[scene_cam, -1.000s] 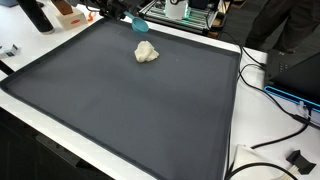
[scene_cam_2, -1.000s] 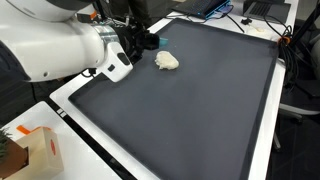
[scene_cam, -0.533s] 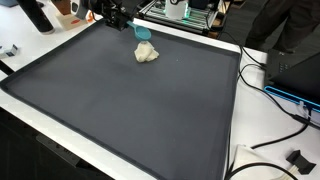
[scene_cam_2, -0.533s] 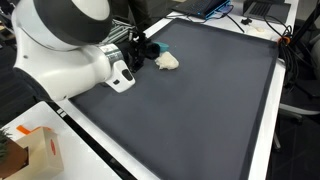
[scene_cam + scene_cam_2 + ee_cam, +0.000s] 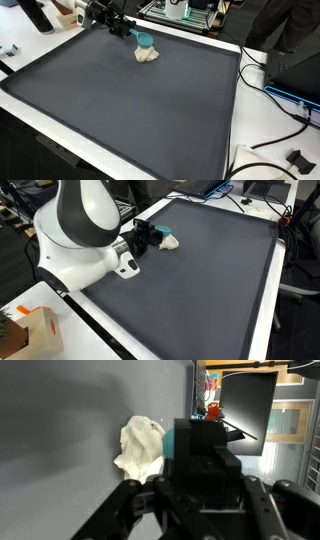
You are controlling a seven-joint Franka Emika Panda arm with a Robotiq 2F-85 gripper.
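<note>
Cream-white and crumpled, in an exterior view: shows a small lump with soft folds and an uneven outline, like wadded cloth or paper, lying on the dark grey mat at the upper middle of the frame. Places the black gripper slanting down from the upper left, with a teal piece at its tip, just above the lump and touching it or very nearly so. Leaves black cables trailing at the right edge, well apart.

Seen from the opposite side, in an exterior view: puts the lump at the upper middle, pale against the mat, its near side in plain view beside the gripper. Fills the upper left with the bulky white arm; keeps a cardboard box in the lower left corner, off the mat.

From the wrist view: sets the lump left of centre, creased and shadowed in its folds, flat on the mat. Crowds the lower middle with the gripper, dark and blurred, the teal piece right beside the lump. Cannot tell from any view whether the jaws stand apart or pressed together.
</note>
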